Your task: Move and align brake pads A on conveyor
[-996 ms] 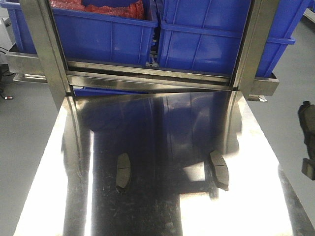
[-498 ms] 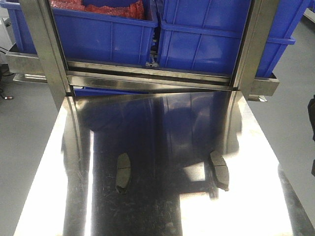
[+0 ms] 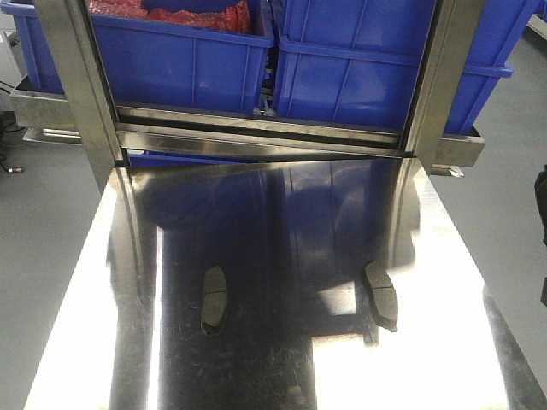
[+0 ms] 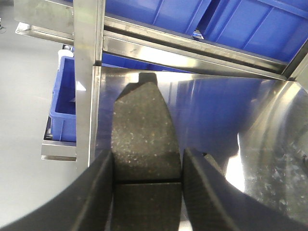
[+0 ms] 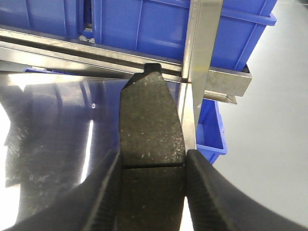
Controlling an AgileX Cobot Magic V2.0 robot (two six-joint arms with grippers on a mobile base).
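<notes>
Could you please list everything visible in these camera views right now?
Loose brake pads: two, dark grey, lying apart on the table.
Left-held brake pad: one, dark grey, between the left fingers.
Right-held brake pad: one, dark grey, between the right fingers.
Table: one, shiny steel, foreground.
Bins: several, blue, on the rack behind the table; one holds red items.
Rack: one, steel, behind the table.
Left gripper: black, clamping its pad.
Right gripper: black, clamping its pad.

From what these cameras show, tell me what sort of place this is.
Probably a factory parts-handling station: a shiny stainless steel table, blue plastic bins on a steel rack behind it, and two brake pads lying on the table.
</notes>
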